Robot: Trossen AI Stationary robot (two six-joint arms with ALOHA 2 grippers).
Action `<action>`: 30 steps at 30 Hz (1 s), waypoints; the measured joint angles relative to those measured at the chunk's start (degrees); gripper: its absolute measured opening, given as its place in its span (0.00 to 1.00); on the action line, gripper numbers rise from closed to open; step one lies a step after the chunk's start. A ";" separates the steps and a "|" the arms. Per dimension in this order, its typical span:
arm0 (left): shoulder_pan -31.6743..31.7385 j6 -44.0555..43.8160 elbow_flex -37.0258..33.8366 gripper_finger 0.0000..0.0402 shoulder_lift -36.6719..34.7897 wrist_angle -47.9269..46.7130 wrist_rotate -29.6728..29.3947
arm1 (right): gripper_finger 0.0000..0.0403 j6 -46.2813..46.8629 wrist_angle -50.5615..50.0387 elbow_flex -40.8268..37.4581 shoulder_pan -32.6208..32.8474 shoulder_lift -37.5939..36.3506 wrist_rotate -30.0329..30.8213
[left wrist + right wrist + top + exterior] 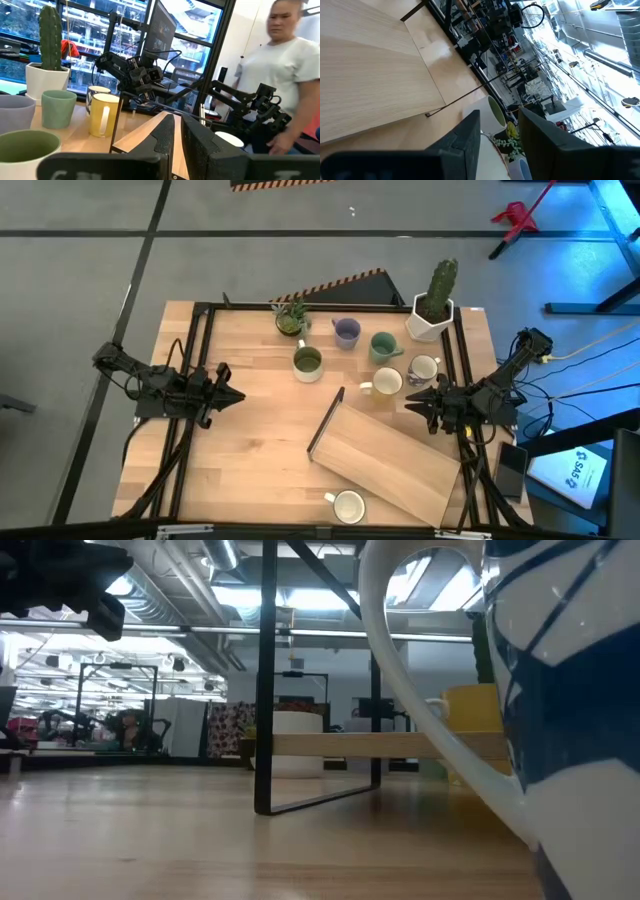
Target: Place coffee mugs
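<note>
Several mugs stand on their bases on the wooden table. An olive green one [307, 362], a lavender one [346, 332], a teal one [384, 347], a white patterned one [423, 368] and a cream one [385, 383] cluster at the far middle. Another white mug [348, 505] sits at the near edge and fills the low view's right side [560, 690]. My left gripper [238, 395] [179, 135] hovers shut at the table's left, pointing right. My right gripper [408, 400] [500, 135] is open just right of the cream mug [487, 152], pointing left.
A wooden shelf board [385, 455] on a thin black frame [265, 690] lies slanted across the near right. A cactus in a white pot [432, 305] and a small leafy plant [292, 318] stand at the far edge. A person [290, 60] stands beyond the table's near side.
</note>
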 joint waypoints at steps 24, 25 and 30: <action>0.00 0.00 -0.01 0.07 0.00 0.00 0.01 | 0.30 -16.50 0.21 -0.04 -0.01 0.00 4.23; 0.00 0.00 0.01 0.07 0.02 0.00 0.00 | 0.30 -16.50 0.21 -0.04 -0.01 -0.02 4.59; 0.00 0.00 0.01 0.07 0.02 0.00 0.00 | 0.30 -16.46 0.23 -0.04 0.00 0.00 3.99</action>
